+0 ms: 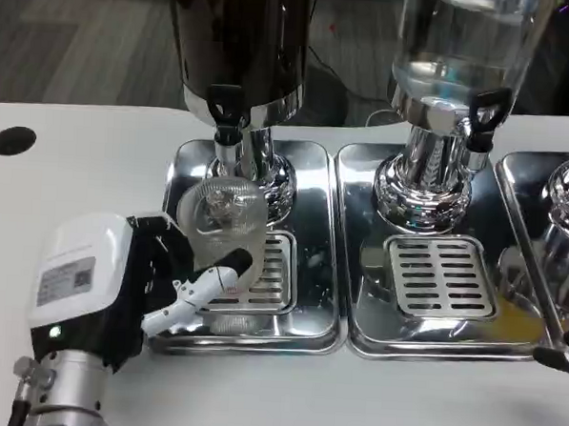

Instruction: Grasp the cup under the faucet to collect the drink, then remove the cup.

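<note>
Under the dark dispenser's faucet (226, 110), near the table's (96, 165) left half: cup in hand.
Left hand (142, 282) has its fingers clamped around the clear cup (222, 215), which stands on the left steel tray's (315, 176) slotted grate (274, 274), directly below the spout.

left hand (133, 286) reaches in from low left, fingers (200, 285) wrapped round the cup (222, 219).

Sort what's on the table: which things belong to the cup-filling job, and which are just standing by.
Job: clear cup, held by left hand; dark dispenser; its black faucet; its drip tray.

Standing by: clear dispenser; its tray and grate; right hand.
</note>
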Robot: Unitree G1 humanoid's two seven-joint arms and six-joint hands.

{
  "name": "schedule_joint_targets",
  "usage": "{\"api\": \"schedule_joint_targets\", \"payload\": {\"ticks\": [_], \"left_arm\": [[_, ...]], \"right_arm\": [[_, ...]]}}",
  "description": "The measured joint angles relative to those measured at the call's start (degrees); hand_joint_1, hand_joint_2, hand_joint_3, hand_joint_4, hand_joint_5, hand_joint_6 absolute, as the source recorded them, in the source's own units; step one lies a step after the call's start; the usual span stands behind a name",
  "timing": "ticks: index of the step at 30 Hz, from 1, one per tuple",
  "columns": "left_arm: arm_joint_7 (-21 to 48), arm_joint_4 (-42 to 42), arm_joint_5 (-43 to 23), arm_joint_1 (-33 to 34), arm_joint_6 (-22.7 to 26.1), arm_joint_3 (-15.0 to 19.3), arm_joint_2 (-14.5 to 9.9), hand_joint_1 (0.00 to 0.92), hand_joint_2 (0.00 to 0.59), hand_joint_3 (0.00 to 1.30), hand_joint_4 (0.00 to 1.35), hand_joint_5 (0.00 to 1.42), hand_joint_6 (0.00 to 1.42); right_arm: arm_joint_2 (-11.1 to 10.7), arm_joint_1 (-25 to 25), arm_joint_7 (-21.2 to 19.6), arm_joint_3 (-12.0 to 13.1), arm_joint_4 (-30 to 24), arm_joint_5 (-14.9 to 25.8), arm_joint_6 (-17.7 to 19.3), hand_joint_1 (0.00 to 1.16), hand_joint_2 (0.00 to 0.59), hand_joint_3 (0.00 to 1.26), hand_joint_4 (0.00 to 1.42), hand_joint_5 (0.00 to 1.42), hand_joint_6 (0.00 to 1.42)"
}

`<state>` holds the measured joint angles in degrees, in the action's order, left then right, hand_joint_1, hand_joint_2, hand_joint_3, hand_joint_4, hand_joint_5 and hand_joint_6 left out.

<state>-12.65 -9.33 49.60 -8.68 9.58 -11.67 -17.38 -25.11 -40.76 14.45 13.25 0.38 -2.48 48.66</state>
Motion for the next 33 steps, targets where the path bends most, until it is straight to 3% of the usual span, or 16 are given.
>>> {"api": "schedule_joint_targets", "payload": {"ticks": [5,11,14,19,20,23,25,33], "left_arm": [[0.45,0.09,-0.39,0.31,0.00,-0.27,-0.02,0.000,0.077,0.71,0.73,0.75,0.92],[0.63,-0.19,-2.15,0.19,-1.61,-0.10,-0.41,0.000,0.063,0.81,0.89,1.00,1.11],[0.45,-1.62,-3.50,-0.33,-3.97,1.21,-1.05,0.000,0.061,0.85,0.94,1.06,1.15],[-0.59,-6.94,-6.69,-4.05,-7.74,6.66,-2.27,0.000,0.056,0.86,0.97,1.13,1.21],[-0.65,-7.61,-7.27,-4.61,-8.39,7.36,-2.35,0.000,0.058,0.84,0.92,1.14,1.22],[-0.64,-9.40,-11.04,-6.23,-10.76,10.20,-2.31,0.013,0.079,0.59,0.56,1.13,1.23],[-0.58,-10.45,-13.46,-6.55,-12.10,12.20,-2.31,0.021,0.081,0.47,0.43,1.13,1.22],[3.23,-11.21,-17.52,-3.29,-12.20,15.23,-2.38,0.039,0.082,0.30,0.24,1.17,1.29]], "right_arm": [[-0.10,0.04,0.03,0.12,0.00,0.14,0.08,0.42,0.467,0.17,0.00,0.00,0.00],[-0.14,0.28,0.16,0.19,0.00,0.14,0.08,0.42,0.467,0.17,0.00,0.00,0.00],[-0.16,0.64,0.21,0.18,0.00,0.10,0.07,0.42,0.467,0.17,0.00,0.00,0.00],[-0.09,1.72,0.33,-0.10,0.52,-0.21,0.04,0.42,0.467,0.17,0.00,0.00,0.00],[-0.09,2.05,0.35,-0.16,0.57,-0.40,-0.04,0.42,0.467,0.17,0.00,0.00,0.00],[0.05,2.65,0.37,-0.65,0.56,-0.82,-0.31,0.42,0.467,0.17,0.00,0.00,0.00],[0.09,2.95,0.37,-0.87,0.56,-1.12,-0.65,0.42,0.467,0.17,0.00,0.00,0.00],[0.16,2.99,0.39,-1.38,0.18,-2.02,-1.23,0.42,0.467,0.17,0.00,0.00,0.00]]}}
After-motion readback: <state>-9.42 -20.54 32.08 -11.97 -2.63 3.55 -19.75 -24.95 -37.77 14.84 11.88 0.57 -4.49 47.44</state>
